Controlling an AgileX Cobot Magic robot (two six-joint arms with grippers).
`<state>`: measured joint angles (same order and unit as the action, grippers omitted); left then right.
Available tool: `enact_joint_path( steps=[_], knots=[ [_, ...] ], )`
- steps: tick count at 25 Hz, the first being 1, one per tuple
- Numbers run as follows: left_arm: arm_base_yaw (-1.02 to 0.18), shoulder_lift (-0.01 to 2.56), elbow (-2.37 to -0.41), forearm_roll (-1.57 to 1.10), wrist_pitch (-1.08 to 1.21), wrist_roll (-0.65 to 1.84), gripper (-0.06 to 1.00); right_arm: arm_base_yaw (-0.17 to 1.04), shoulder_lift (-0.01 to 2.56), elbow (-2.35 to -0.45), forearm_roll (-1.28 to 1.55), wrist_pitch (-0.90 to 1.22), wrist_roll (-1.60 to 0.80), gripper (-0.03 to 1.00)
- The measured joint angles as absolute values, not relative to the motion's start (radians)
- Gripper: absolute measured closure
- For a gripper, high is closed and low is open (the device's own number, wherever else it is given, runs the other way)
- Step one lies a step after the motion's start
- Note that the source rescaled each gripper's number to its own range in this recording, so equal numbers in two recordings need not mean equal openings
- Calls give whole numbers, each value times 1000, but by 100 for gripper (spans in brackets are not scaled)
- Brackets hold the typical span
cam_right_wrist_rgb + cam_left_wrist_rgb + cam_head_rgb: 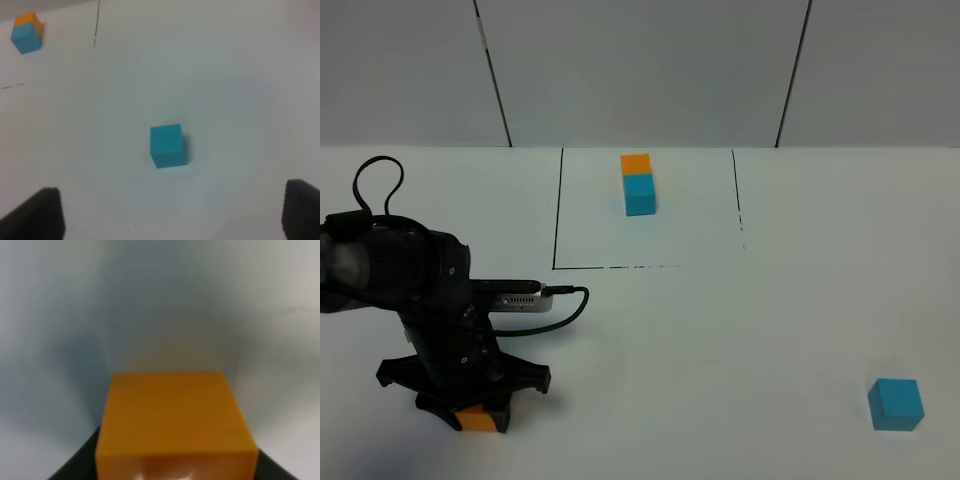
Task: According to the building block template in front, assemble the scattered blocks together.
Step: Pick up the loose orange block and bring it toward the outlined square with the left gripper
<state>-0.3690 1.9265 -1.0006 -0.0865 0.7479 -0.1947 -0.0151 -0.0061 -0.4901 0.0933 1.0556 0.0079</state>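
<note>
Left wrist: orange cube (175, 420) clamped in left pincer (477, 412); right pincer (170, 215) wide, cyan cube (168, 145) ahead

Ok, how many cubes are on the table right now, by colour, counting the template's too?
Orange: 2, the template's orange cube and the loose orange cube gripped by the left end effector
Cyan: 2, the template's cyan cube and the loose cyan cube
Total: 4

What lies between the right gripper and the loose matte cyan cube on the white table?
Only bare white table: in the right wrist view, nothing stands between the open right gripper and the matte cyan cube.
</note>
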Motion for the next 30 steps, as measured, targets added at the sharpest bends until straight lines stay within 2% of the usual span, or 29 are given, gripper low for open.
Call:
enact_joint_path(
  steps=[7,14,20,30],
  knots=[
    [-369,1907,-1143,-14,863,-65,94,-15,-6,-490,93,1056,8,23],
    [-392,1907,-1347,10,1004,336,94,-15,-6,-490,93,1056,8,23],
    [-477,1988,-1535,15,1136,634,94,-15,-6,-490,93,1056,8,23],
    [-627,2252,-1844,22,1183,783,94,-15,-6,-490,93,1056,8,23]
  ],
)
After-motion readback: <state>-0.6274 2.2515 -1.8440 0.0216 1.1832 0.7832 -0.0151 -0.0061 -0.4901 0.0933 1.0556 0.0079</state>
